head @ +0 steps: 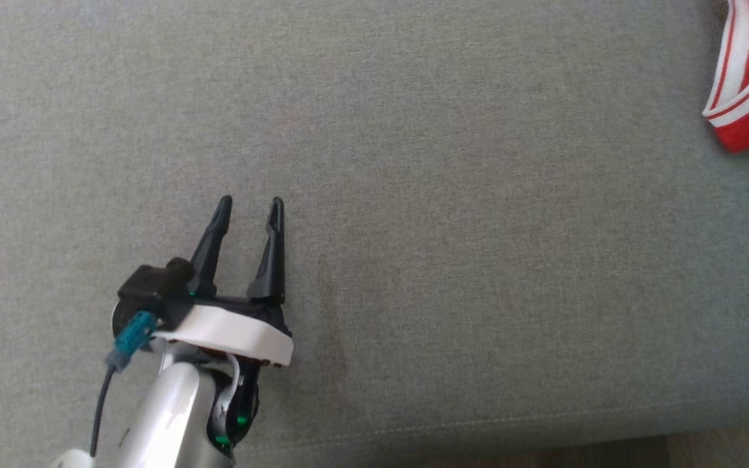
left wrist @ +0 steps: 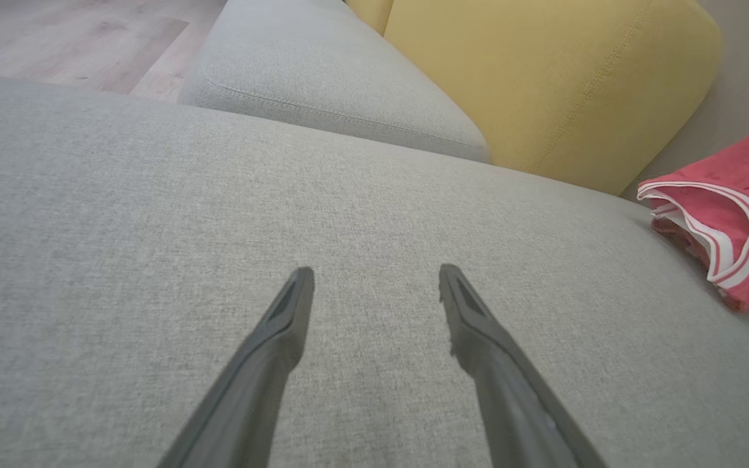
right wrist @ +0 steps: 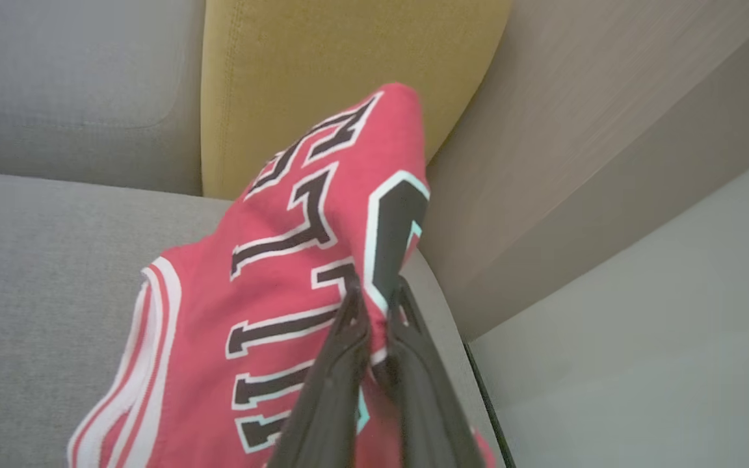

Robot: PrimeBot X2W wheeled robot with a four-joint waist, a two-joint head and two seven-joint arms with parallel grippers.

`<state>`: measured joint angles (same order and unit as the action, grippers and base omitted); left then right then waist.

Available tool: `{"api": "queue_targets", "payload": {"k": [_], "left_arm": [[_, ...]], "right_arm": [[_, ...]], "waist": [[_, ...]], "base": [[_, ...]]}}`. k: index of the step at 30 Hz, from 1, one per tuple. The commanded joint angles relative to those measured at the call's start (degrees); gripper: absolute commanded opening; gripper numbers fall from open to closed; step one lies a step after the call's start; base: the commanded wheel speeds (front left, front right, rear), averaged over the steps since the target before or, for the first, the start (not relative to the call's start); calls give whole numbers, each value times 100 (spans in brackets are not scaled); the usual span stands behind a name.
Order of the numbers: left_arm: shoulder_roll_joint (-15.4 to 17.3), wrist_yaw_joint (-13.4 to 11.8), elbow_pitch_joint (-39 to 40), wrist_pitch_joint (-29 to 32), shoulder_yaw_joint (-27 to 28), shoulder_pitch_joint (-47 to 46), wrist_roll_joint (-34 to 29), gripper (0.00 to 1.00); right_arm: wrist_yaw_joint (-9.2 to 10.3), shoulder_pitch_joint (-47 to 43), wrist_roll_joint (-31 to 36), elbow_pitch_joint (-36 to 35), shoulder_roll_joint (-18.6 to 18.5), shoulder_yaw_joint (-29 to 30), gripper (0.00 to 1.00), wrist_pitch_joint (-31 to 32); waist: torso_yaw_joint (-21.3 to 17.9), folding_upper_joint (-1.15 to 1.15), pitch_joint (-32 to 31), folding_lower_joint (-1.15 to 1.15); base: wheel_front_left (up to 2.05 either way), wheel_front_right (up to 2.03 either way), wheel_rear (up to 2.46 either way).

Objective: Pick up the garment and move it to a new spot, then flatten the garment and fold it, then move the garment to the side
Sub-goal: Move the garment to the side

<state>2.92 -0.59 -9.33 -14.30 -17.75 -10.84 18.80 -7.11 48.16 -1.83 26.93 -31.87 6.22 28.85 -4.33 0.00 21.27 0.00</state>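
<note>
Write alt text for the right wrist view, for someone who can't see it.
The right claw is shut on a red jersey with black-and-white lettering, bunched on a grey sofa seat. A yellow cushion stands behind it.

A red jersey (right wrist: 270, 273) lies bunched at the far right end of the grey seat (right wrist: 43, 260), partly raised and not yet flattened. White stripes trim its curved edges, and black block lettering outlined in white runs across the cloth. One fold stands up off the seat, pinched tight between the fingers of my right gripper (right wrist: 374, 296). A striped edge trails down crumpled onto the seat.
</note>
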Motion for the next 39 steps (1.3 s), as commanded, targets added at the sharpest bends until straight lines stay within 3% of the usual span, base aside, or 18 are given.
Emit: {"api": "queue_targets", "payload": {"k": [1,5,6,7,8,9,10,25,33,39], "left_arm": [[-3,-40,198,-70,123,-138,38,100],[-3,-61,195,-70,81,-164,51,100],[-3,-63,191,-70,76,-173,51,100],[-3,-64,186,-70,72,-183,49,100],[-3,-64,186,-70,72,-183,49,100],[-3,-64,179,-70,68,-194,46,100],[-3,-63,172,-70,66,-205,43,100],[-4,-38,61,-70,102,-264,21,100],[-4,-83,91,-70,358,-225,109,100],[-4,-293,83,-70,637,-83,208,100]], "right_arm": [[-37,122,78,-125,-262,-77,0,61],[-37,71,166,-13,-327,-142,0,44],[-37,54,204,23,-332,-143,5,6],[-37,41,250,59,-334,-140,29,-43],[-37,41,250,59,-334,-140,29,-43],[-37,35,298,98,-330,-124,58,-99],[-37,34,361,132,-322,-103,100,-165],[-37,59,783,434,193,155,100,-802],[-37,-97,480,264,734,35,100,-1516],[-37,-464,134,-12,1390,-4,100,-2148]], "waist": [[28,0,30,0],[51,0,81,0],[54,0,95,0],[54,0,109,0],[54,0,109,0],[54,0,122,0],[52,0,133,0],[0,0,56,0],[26,0,-376,0],[80,0,-861,0]], "base": [[0,0,0],[0,0,0],[0,0,0],[0,0,0],[0,0,0],[0,0,0],[0,0,0],[0,0,0],[0,0,0],[0,0,0]]}}
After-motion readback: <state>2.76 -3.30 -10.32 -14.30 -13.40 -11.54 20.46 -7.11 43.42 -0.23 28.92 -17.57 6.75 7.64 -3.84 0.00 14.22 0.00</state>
